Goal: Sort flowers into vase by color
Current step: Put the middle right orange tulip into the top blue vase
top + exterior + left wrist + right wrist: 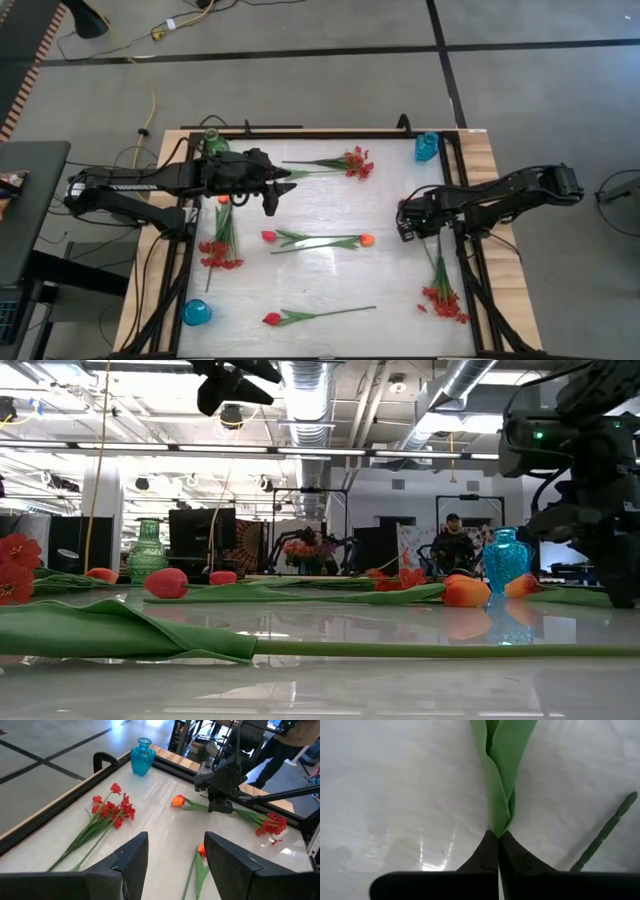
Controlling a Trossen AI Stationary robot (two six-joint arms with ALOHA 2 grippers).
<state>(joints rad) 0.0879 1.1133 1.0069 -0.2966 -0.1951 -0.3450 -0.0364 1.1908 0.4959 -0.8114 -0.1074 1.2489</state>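
My right gripper (408, 225) points down at the table's right side, shut on a green leaf of an orange tulip (178, 800) that lies flat on the table. The arm hides this tulip in the high view. My left gripper (175, 865) hangs open and empty above the table's left part. Lying on the white table are two more orange tulips (367, 240), three pinkish-red tulips (268, 236) (272, 319) and three red sprays (352, 162) (220, 250) (445, 300). A green vase (213, 143) and two blue vases (427, 147) (196, 313) stand at the corners. My right gripper pinches the narrow end of a folded green leaf (500, 822) between its two fingertips (485, 852). The fingers come from above, pointing down. The leaf and the tulip's bloom lie on the table.
A bare stem of the right red spray (605, 832) lies close beside my right gripper. A black frame (455, 180) borders the table. People stand in the room behind the table. Open table surface lies between the near tulip and the right spray.
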